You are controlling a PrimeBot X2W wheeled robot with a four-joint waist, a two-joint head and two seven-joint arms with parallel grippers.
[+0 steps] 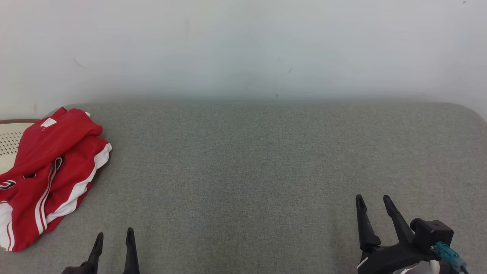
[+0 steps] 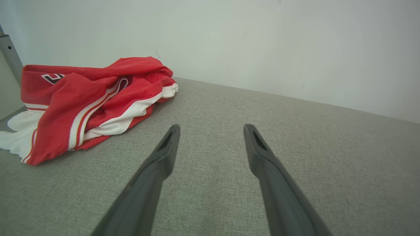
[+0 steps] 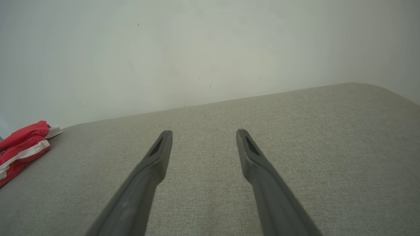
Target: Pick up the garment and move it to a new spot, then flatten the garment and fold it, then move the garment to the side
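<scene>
The garment (image 1: pixel 49 167) is red with white stripes and trim. It lies crumpled in a heap at the far left of the grey fabric surface (image 1: pixel 247 171). In the left wrist view the garment (image 2: pixel 88 101) sits up and to the left of the fingers. At the lower left, my left gripper (image 1: pixel 114 236) stands open and empty, just to the right of the heap's near end. My right gripper (image 1: pixel 373 201) is open at the lower right with nothing between its fingers, far from the cloth. The right wrist view catches the garment (image 3: pixel 23 147) at its left edge.
A pale perforated basket or chair edge (image 1: pixel 9 142) pokes out behind the garment at the far left. A white wall (image 1: pixel 243 45) runs along the back of the surface. The surface's rounded right corner (image 3: pixel 387 91) is in the right wrist view.
</scene>
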